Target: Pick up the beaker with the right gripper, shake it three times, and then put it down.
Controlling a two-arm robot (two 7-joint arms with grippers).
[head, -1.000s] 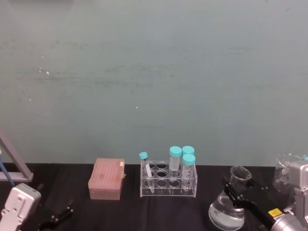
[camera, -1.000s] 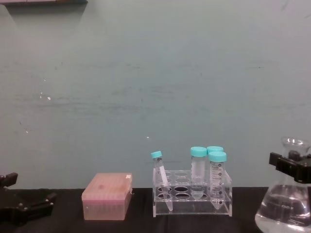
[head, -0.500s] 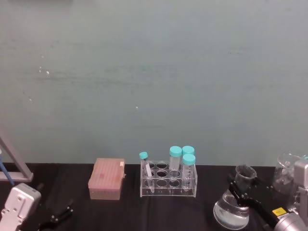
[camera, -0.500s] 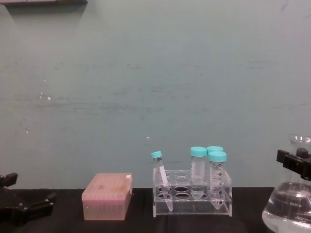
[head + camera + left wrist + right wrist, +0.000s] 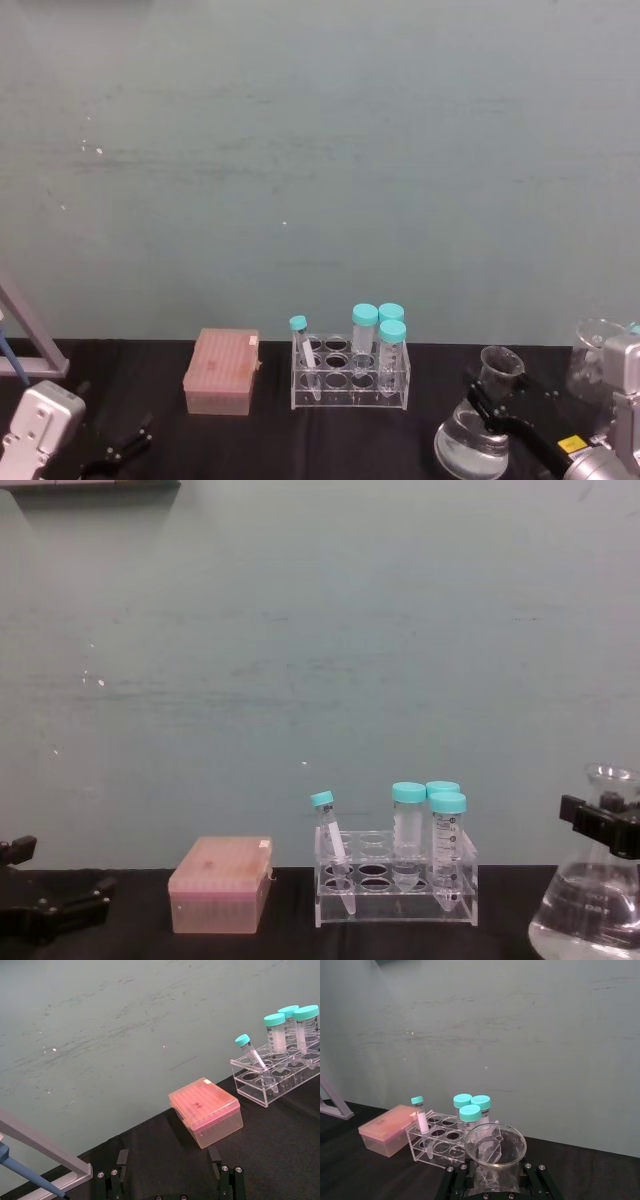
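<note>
The beaker (image 5: 470,440) is a clear conical flask with some clear liquid in its wide base, standing upright at the table's near right. My right gripper (image 5: 495,398) is shut on its neck just under the flared rim. The chest view shows the black jaws of the right gripper (image 5: 606,825) clamped across the beaker (image 5: 590,915), whose base runs off the lower edge. In the right wrist view the beaker rim (image 5: 495,1146) sits between the gripper's fingers (image 5: 456,1178). My left gripper (image 5: 118,455) rests open and empty at the near left.
A clear tube rack (image 5: 350,385) with teal-capped tubes stands at mid-table, left of the beaker. A pink tip box (image 5: 222,372) lies further left. A second glass vessel (image 5: 590,350) stands behind my right arm. A grey stand (image 5: 30,345) is at the far left.
The beaker, held by my right gripper, swung to the right half a second ago and has come back left to about where it was a second ago. The left arm has not moved.
</note>
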